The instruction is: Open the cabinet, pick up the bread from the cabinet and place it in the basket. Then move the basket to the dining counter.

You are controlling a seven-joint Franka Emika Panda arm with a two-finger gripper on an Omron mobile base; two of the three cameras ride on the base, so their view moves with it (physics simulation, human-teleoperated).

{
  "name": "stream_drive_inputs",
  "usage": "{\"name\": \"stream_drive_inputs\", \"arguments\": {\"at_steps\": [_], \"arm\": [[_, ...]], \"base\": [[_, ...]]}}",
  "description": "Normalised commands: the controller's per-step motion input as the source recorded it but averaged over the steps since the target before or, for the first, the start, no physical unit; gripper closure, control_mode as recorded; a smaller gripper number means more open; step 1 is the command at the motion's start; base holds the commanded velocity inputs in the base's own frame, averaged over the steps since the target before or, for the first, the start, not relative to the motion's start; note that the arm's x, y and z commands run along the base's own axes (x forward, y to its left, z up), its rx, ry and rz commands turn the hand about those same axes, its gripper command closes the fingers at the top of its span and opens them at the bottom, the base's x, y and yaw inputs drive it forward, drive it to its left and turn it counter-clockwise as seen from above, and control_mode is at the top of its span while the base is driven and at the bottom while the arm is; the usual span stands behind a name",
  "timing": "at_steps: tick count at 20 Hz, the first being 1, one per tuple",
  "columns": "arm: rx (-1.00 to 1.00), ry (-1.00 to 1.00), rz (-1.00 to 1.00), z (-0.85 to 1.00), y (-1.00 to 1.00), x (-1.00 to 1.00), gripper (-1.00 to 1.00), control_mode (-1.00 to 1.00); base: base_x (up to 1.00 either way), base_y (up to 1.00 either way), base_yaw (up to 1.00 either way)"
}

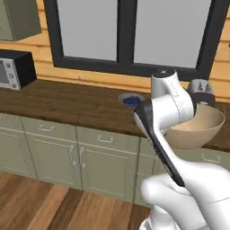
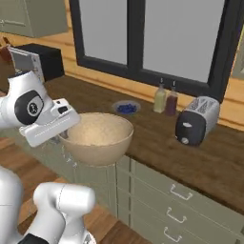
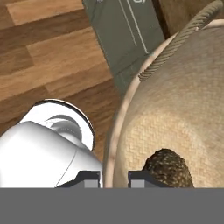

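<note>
1. Big picture first: the worktop [image 2: 157, 128] with its handled drawers runs across the middle of both base views, dark window above it. The bread is in the basket, so the cabinet and pick-up parts look done to me. What's left is carrying the basket to the dining counter.

2. The basket [image 2: 97, 138] sits centre-left in the right base view and at the right edge in the left base view. It seems to be lifted, hanging out past the worktop's front edge over the drawers and the wood floor [image 1: 40, 197]. Looks like the carry is underway, I'd guess.

3. Room to move: the toaster [image 2: 198, 119] is well apart, right of centre, the two bottles [image 2: 166, 100] are back by the window, and the little bowl of blueberries [image 2: 126, 107] is just behind the basket. Open floor lower left.

4. The gripper [image 3: 114, 178] is pinched shut on the basket's rim, bottom centre of the hand view, one finger either side.

5. Smallest: the bread [image 3: 168, 168], a dark lump inside the basket, right next to the fingertips.
</note>
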Motion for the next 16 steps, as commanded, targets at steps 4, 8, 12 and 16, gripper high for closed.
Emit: {"name": "stream_drive_inputs", "arguments": {"at_steps": [4, 8, 12, 16], "arm": [[0.00, 0.00, 0.00, 0.00, 0.00, 0.00, 1.00, 1.00], [0.00, 0.00, 0.00, 0.00, 0.00, 0.00, 1.00, 1.00], [0.00, 0.00, 0.00, 0.00, 0.00, 0.00, 1.00, 1.00], [0.00, 0.00, 0.00, 0.00, 0.00, 0.00, 1.00, 1.00]], "base": [[-0.14, 0.74, 0.91], [-0.36, 0.75, 0.63], [0.04, 0.71, 0.74], [0.04, 0.07, 0.94]]}}
